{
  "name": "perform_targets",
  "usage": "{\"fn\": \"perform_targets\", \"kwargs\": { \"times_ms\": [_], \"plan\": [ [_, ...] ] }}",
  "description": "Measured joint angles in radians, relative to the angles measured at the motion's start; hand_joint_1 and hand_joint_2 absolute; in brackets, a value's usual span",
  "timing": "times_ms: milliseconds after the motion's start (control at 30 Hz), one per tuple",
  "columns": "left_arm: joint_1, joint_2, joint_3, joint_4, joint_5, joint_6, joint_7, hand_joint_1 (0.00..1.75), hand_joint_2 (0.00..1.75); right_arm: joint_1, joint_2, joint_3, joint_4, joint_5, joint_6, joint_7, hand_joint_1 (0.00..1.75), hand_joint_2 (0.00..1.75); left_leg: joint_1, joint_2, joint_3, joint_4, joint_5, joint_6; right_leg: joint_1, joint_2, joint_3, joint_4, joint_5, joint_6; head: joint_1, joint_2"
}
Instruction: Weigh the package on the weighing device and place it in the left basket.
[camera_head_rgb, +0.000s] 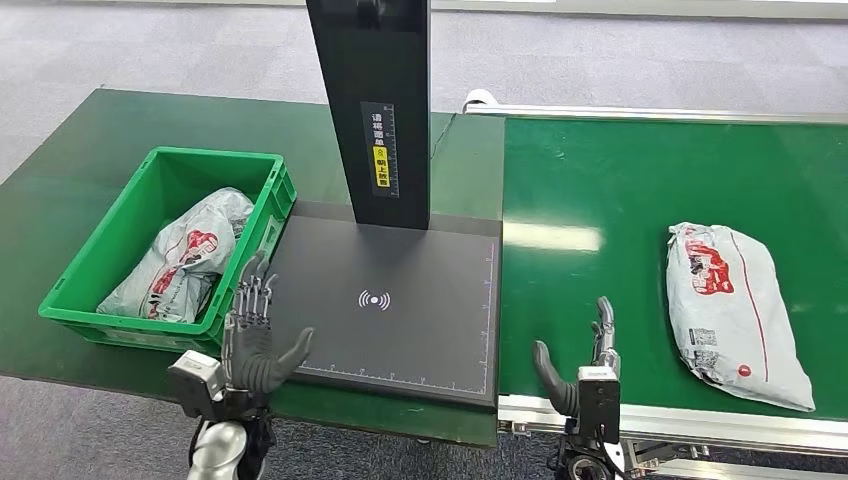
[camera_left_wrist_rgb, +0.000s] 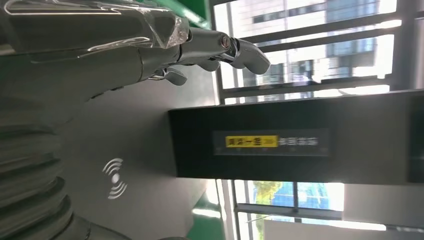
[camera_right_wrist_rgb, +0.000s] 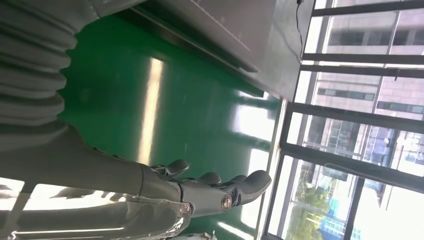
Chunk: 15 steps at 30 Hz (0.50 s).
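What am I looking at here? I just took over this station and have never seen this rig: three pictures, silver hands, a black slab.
The wide picture looks down from the robot's head. The left hand and right hand are both open and hold nothing. The other two pictures come from cameras at each wrist, turned sideways. The black slab is the weighing device, with nothing on it. One package lies on the green conveyor to the right. The green basket on the left already holds bagged parcels.

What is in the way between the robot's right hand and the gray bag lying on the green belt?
Nothing visible. The right robot hand is open at the near edge of the green conveyor belt, and only bare belt lies between it and the gray plastic package with red print off to its right.
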Motion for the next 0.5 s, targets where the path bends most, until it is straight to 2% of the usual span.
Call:
{"fn": "perform_targets", "kwargs": {
  "times_ms": [233, 500],
  "plan": [
    [-0.017, -0.024, -0.043, 0.156, 0.059, -0.002, 0.000, 0.00, 1.75, -0.010, -0.001, 0.038, 0.034, -0.034, 0.005, -0.002, 0.00, 1.75, 0.000, 0.000, 0.000, 0.000, 0.000, 0.000, 0.000, 0.000, 0.000, 0.000, 0.000, 0.000, 0.000, 0.000],
    [-0.032, -0.040, -0.060, 0.245, 0.072, -0.001, 0.000, 0.00, 1.75, -0.010, -0.011, 0.085, 0.048, -0.102, 0.016, -0.002, 0.00, 1.75, 0.000, 0.000, -0.001, 0.000, 0.000, 0.000, 0.000, 0.000, -0.001, 0.000, 0.000, 0.000, 0.000, 0.000]
  ]
}}
